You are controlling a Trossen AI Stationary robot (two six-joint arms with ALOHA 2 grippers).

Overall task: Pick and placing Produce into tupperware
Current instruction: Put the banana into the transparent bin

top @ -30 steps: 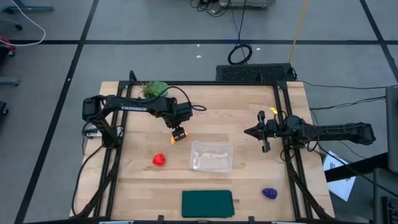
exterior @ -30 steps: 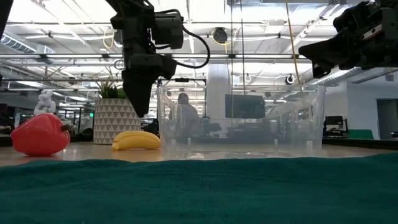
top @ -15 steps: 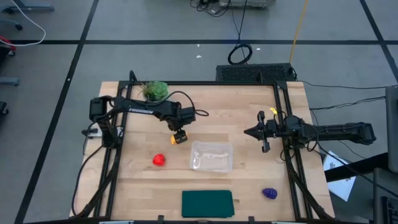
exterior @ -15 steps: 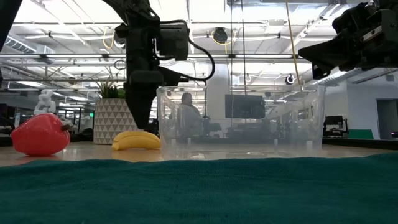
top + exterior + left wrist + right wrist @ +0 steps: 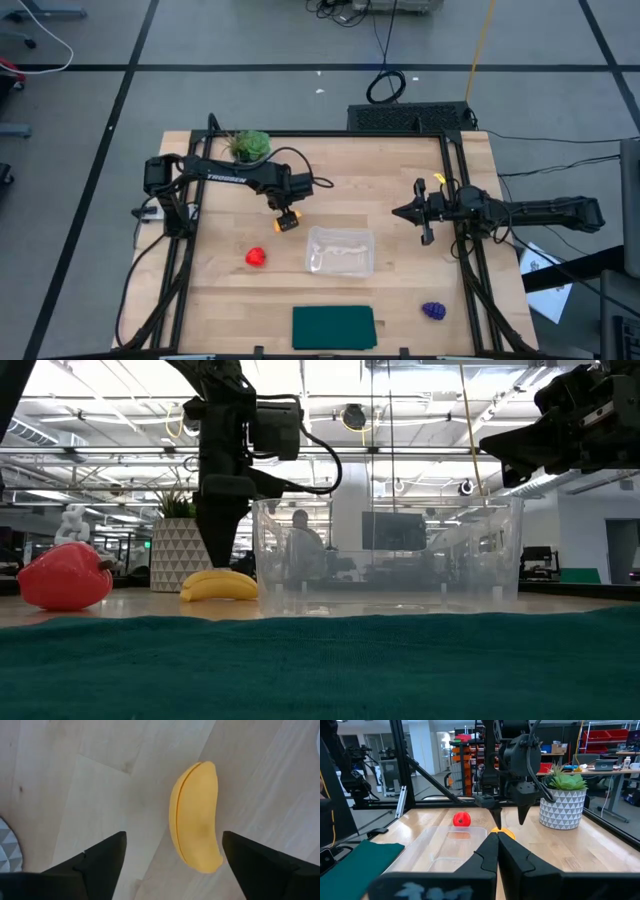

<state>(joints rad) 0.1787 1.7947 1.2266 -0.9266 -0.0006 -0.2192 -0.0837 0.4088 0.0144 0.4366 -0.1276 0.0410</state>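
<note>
Left gripper (image 5: 172, 852) open, straddling the curved yellow toy banana (image 5: 196, 817) on the wooden bench (image 5: 380, 180) — just beside the clear shallow plastic tupperware (image 5: 340, 250). Risk: the smooth curved peel may squirt out or roll as fingers close. In the wrist view its long axis runs fore-aft between the fingers, bowed toward one. Right gripper (image 5: 497, 839) closed, parked at the right edge.

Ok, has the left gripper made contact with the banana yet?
Apart. The left wrist view shows the left gripper open, its fingers straddling the banana with bare wood on both sides.

"TROSSEN" on left arm (image 5: 225, 178); nothing else legible
</note>
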